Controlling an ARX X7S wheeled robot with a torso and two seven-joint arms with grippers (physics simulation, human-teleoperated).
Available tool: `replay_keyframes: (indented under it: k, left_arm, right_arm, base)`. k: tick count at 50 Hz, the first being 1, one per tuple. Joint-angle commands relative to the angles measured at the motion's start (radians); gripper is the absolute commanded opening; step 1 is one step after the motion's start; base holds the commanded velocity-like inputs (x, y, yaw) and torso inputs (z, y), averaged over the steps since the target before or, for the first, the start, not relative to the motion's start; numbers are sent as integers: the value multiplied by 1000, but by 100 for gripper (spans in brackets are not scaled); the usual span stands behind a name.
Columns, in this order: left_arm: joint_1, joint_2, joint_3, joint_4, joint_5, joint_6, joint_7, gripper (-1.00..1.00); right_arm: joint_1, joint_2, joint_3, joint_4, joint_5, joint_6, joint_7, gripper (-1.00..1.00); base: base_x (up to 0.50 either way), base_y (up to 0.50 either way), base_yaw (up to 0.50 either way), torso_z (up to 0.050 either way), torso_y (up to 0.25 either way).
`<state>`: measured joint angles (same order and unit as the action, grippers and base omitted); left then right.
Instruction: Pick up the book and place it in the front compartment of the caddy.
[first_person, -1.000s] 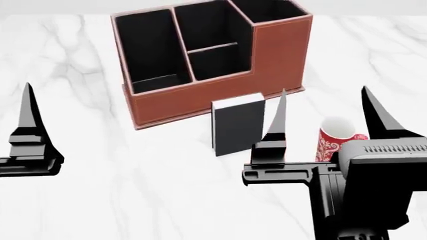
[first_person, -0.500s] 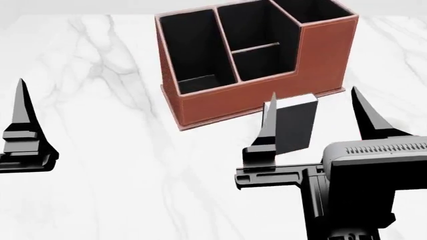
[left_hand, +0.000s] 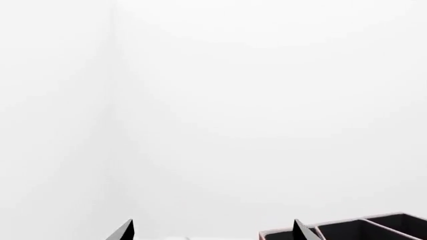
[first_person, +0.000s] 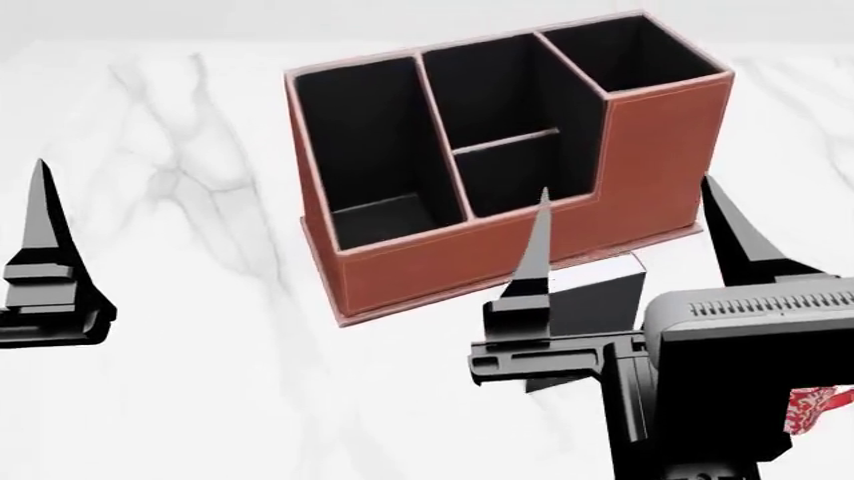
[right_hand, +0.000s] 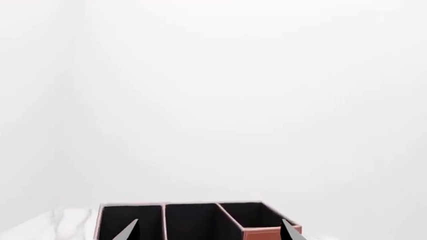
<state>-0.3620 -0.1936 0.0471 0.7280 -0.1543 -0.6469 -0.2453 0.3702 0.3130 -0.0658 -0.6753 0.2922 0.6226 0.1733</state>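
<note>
Book (first_person: 594, 305) seen only from head — right tool (first_person: 625, 240) spread; left tool (first_person: 40, 250) unclear.

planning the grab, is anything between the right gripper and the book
Nothing visible. In the head view the book leans tilted between the open fingers of the right gripper, just in front of the caddy. The red mug sits off to the side.

caddy (right_hand: 200, 220) low in view, black cells, white backdrop

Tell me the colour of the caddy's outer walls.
Red-brown, with pale rims; the caddy shows best in the head view.
</note>
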Motion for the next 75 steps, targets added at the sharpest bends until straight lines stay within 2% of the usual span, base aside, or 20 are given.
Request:
replay_keyframes:
  k: [1, 52, 69, 75]
  left_arm:
    - [-1, 12, -20, -11, 14, 15, 11, 100]
    - [-3, -14, -22, -13, -19, 20, -19, 100]
    - [-1, -20, -18, -15, -28, 24, -28, 100]
    - [2, -24, -17, -20, -31, 30, -30, 100]
  right_arm:
    - [-8, -15, 18, 2, -16, -15, -20, 100]
    - [-2, 0, -5, 17, -16, -13, 10, 100]
    - [-12, 20, -21, 16, -22, -32, 3, 100]
    - [31, 57, -20, -21, -6, 56, -5, 100]
  base:
    - [500, -51, 0, 0, 0]
    - [500, -47, 0, 0, 1]
    - [0, 0, 0, 0, 1]
    - [0, 0, 0, 0, 0]
